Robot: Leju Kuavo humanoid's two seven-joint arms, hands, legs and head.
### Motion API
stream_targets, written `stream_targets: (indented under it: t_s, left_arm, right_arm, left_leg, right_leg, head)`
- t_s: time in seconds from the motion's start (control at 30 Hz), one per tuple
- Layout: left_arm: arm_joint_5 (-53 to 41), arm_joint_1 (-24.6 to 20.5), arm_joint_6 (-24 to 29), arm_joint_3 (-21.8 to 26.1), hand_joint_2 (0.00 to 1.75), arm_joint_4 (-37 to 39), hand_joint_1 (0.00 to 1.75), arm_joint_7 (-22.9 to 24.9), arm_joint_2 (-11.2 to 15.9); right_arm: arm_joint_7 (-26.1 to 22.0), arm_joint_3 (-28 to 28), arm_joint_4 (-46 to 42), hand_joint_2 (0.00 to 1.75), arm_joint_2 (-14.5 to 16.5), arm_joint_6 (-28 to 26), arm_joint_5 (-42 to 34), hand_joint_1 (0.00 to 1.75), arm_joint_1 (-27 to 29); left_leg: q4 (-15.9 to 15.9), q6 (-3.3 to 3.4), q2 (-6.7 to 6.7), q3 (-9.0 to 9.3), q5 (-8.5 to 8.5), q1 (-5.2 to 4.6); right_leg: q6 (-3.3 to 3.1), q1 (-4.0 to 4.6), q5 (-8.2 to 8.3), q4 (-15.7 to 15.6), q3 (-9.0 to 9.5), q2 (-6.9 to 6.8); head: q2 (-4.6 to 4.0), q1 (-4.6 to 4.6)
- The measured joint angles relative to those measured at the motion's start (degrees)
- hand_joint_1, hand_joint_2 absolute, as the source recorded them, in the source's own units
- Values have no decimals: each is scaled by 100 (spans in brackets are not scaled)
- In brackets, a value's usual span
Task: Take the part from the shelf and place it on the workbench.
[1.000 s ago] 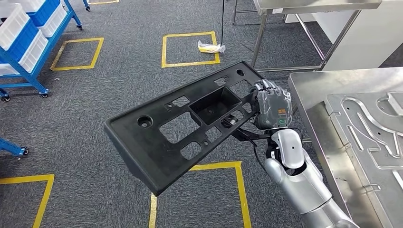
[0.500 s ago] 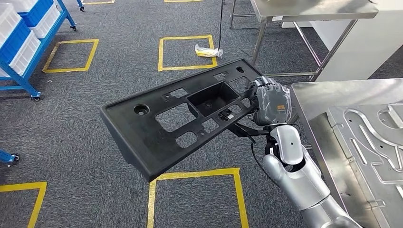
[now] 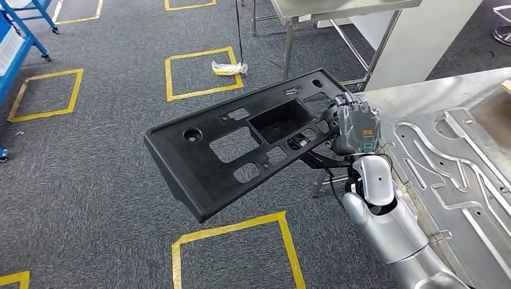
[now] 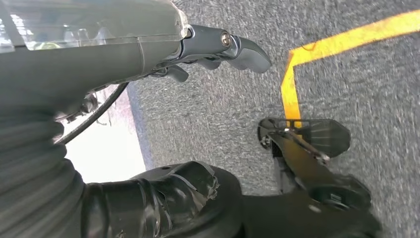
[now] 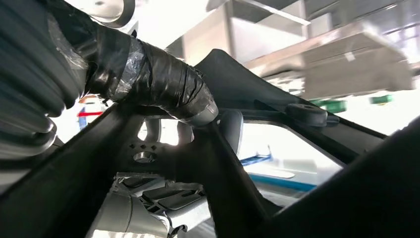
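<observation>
- Right hand [image 3: 354,127] has its fingers wrapped on the edge of the part [image 3: 241,144]; the black panel is held in the air, tilted, over the carpet [image 3: 90,180].
- Left hand [image 4: 218,47] hangs over the floor, holds nothing, fingers loosely apart.
- Part is off the shelf and not yet placed; it reaches toward 9 o'clock of the hand.
- Workbench [image 3: 422,96] lies at 3 o'clock, steel, carrying a metal fixture plate [image 3: 458,150].
- Yellow floor squares [image 3: 199,72] at 11 o'clock.
</observation>
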Motion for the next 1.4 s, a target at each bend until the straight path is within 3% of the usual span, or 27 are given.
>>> stream_targets:
  t_s: [0.03,0.07,0.1,0.17,0.23,0.3,0.33,0.4,0.47,0.53,0.57,0.63,0.7,0.73,0.83,0.9,0.97,1.0,1.07,1.1,1.13,1.2,1.27,1.33,1.4]
  left_arm:
    - [-3,5,0,10,175,0,0,7,0]
    - [-7,9,0,19,175,0,0,12,0]
    - [-10,10,0,28,175,0,0,15,0]
    - [-15,7,0,45,175,0,0,13,0]
    - [-17,-1,1,65,175,0,0,5,1]
    - [-18,-4,1,75,175,0,0,-1,-1]
    - [-18,-4,1,77,175,0,0,-1,-4]
    - [-18,-2,3,80,175,0,0,-4,-9]
    - [-18,0,4,86,175,0,0,-10,-8]
    - [-18,0,-4,99,175,0,0,-16,-7]
    - [-18,0,-13,108,175,0,0,-19,-8]
    - [-16,0,-48,122,175,0,0,-42,-14]
    - [-6,1,-98,139,175,0,0,-92,-26]
    - [2,1,-122,154,175,0,0,-118,-31]
    - [8,-3,-163,207,175,0,0,-151,-42]
    - [-5,-2,-179,221,175,0,0,-166,-46]
    - [-18,5,-185,230,175,0,0,-187,-46]
    - [-21,8,-184,239,175,0,0,-198,-46]
    - [-26,11,-180,259,175,0,0,-213,-46]
    - [-31,11,-178,267,175,0,0,-219,-45]
    - [-35,9,-177,272,175,0,0,-226,-44]
    - [-41,9,-177,288,175,0,0,-241,-40]
    - [-40,-8,-177,319,175,0,0,-259,-38]
    - [-40,-37,-178,348,175,0,0,-275,-39]
    - [-41,-41,-178,361,175,0,0,-281,-41]
  right_arm:
    - [14,-28,3,175,-19,1,36,175,0]
    - [30,-61,5,175,-42,1,69,175,-1]
    - [48,-96,8,175,-66,2,104,175,-6]
    - [87,-179,15,175,-126,5,186,175,-33]
    - [114,-269,43,175,-212,11,251,175,-77]
    - [125,-351,80,175,-317,14,274,175,-100]
    - [126,-387,95,175,-369,14,275,175,-101]
    - [134,-436,120,175,-452,17,277,175,-135]
    - [160,-458,145,175,-486,35,279,175,-172]
    - [187,-496,188,175,-545,71,278,175,-174]
    - [194,-538,218,175,-598,85,271,175,-172]
    - [197,-685,293,175,-729,87,244,175,-171]
    - [178,-884,381,175,-829,55,224,175,-159]
    - [158,-994,443,175,-862,20,224,175,-145]
    - [112,-1302,729,175,-922,-114,257,175,-96]
    - [115,-1453,969,175,-956,-190,304,175,-97]
    - [130,-1532,1248,175,-968,-249,371,175,-123]
    - [139,-1560,1411,175,-971,-268,400,175,-135]
    - [150,-1610,1699,175,-981,-285,423,175,-148]
    - [152,-1640,1826,175,-993,-289,426,175,-157]
    - [154,-1671,1936,175,-1006,-288,428,175,-172]
    - [165,-1731,2167,175,-1022,-272,429,175,-248]
    - [197,-1785,2434,175,-1039,-234,428,175,-341]
    - [237,-1847,2687,175,-1089,-201,427,175,-383]
    - [263,-1901,2895,175,-1146,-191,427,175,-416]
  left_leg:
    - [126,5,-11,-100,7,3]
    - [43,22,-24,-104,124,3]
    - [-242,45,-58,-8,337,3]
    - [-1011,101,-272,284,740,3]
    - [-1418,141,-454,451,871,-10]
    - [-1483,174,-406,488,908,-19]
    - [-1527,196,-341,503,958,-13]
    - [-1622,247,-198,531,1019,-3]
    - [-1638,280,-56,529,1027,-23]
    - [-1616,293,84,508,1015,-38]
    - [-1599,296,149,498,1007,-40]
    - [-1552,287,259,485,980,-42]
    - [-1502,254,344,481,947,-61]
    - [-1483,232,386,482,935,-68]
    - [-1471,154,498,490,916,-65]
    - [-1263,94,320,410,742,-46]
    - [-667,43,60,166,375,-12]
    - [-278,26,2,1,191,1]
    - [171,9,-25,-188,64,14]
    - [102,11,-32,-145,157,19]
    - [-176,19,-59,-1,335,27]
    - [-963,53,-245,389,671,45]
    - [-1377,95,-392,586,761,42]
    - [-1448,147,-361,608,779,28]
    - [-1534,198,-320,620,830,13]
  right_leg:
    - [-1,3,-2,2,3,73]
    - [-1,4,-3,3,9,148]
    - [0,3,-4,4,18,221]
    - [16,-7,-2,4,25,351]
    - [76,-30,11,2,-6,470]
    - [174,-49,41,-23,-36,591]
    - [209,-48,26,-13,-46,554]
    - [254,-23,-182,261,-175,276]
    - [281,-19,-563,939,-472,-14]
    - [312,-26,-744,1464,-690,-72]
    - [321,-26,-687,1444,-655,-86]
    - [310,-12,-375,780,-256,-214]
    - [242,40,-182,114,122,-450]
    - [204,66,-161,-33,191,-514]
    - [119,67,-112,-82,173,-378]
    - [59,15,-53,-133,173,-260]
    - [17,-11,-15,-152,154,-133]
    - [9,-11,-5,-143,136,-65]
    - [12,-10,2,-112,102,73]
    - [17,-11,1,-88,84,146]
    - [23,-13,-1,-67,71,213]
    - [54,-16,-3,-31,44,334]
    - [128,-28,18,-19,1,424]
    - [225,-49,56,-46,-30,494]
    - [281,-51,17,-13,-46,368]
  head:
    - [0,-1]
    - [0,-1]
    - [0,-1]
    - [0,0]
    - [0,0]
    - [0,1]
    - [0,2]
    - [0,5]
    - [0,7]
    - [0,7]
    - [0,7]
    - [0,9]
    - [0,9]
    - [0,7]
    - [0,6]
    - [0,4]
    - [0,1]
    - [0,0]
    - [0,1]
    - [0,1]
    - [0,1]
    - [0,1]
    - [0,2]
    - [0,2]
    - [0,6]
